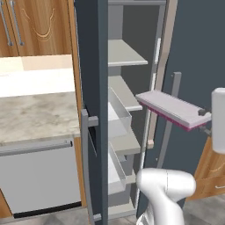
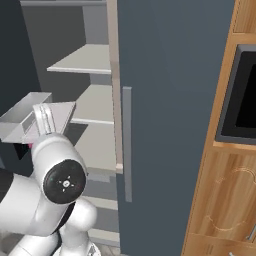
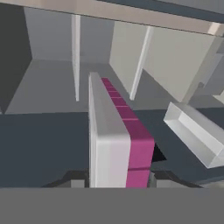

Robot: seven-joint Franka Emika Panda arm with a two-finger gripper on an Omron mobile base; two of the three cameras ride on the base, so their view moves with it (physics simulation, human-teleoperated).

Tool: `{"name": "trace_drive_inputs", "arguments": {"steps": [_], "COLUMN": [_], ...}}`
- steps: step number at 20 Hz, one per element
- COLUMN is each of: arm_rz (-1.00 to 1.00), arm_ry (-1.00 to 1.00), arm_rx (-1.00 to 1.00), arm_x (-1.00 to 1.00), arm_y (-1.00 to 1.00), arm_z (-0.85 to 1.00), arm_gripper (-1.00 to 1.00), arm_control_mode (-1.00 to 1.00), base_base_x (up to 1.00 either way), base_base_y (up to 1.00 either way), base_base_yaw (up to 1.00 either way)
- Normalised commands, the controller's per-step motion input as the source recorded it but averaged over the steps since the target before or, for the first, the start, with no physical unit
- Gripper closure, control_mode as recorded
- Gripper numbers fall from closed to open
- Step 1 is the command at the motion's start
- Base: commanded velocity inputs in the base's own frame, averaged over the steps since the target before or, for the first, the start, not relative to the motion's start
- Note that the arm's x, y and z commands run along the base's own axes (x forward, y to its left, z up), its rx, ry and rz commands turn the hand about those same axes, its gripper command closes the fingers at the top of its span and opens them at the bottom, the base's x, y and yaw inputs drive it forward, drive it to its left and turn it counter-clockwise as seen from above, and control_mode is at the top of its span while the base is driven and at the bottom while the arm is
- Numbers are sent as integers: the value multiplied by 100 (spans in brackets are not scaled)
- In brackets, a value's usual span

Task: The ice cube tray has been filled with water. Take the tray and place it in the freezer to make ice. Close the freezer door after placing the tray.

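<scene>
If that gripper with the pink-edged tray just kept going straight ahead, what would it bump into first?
Probably the freezer's grey back wall. The gripper, shut on the ice cube tray, points into the open compartment, and the tray's far end would arrive first. A clear bin sits off to one side; depth is uncertain.

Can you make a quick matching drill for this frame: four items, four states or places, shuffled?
Items:
1. ice cube tray
2. freezer door
3. built-in oven
4. dishwasher front

States or places:
A. swung open
B. under the stone counter
C. held in the tool, just outside the freezer opening
D. set in wood cabinetry, right of the fridge

Pairs: 1-C, 2-A, 3-D, 4-B
</scene>
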Motion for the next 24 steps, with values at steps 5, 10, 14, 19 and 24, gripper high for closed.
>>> {"name": "trace_drive_inputs", "arguments": {"steps": [5, 10, 14, 19, 24], "arm_rz": [-11, -11, -9, -8, -3], "arm_ry": [-8, -6, -1, -1, -4], "arm_rx": [0, 0, 0, -1, 0], "arm_x": [0, 0, 0, 7, 7], "arm_y": [3, 6, 13, 18, 8], "arm_z": [48, 44, 29, 8, 10], "arm_gripper": [100, 100, 100, 100, 100], "arm_control_mode": [-100, -100, -100, -100, -100], "base_base_x": [0, 0, 0, 0, 0], "base_base_y": [0, 0, 0, 0, 0], "base_base_yaw": [0, 0, 0, 0, 0]}}
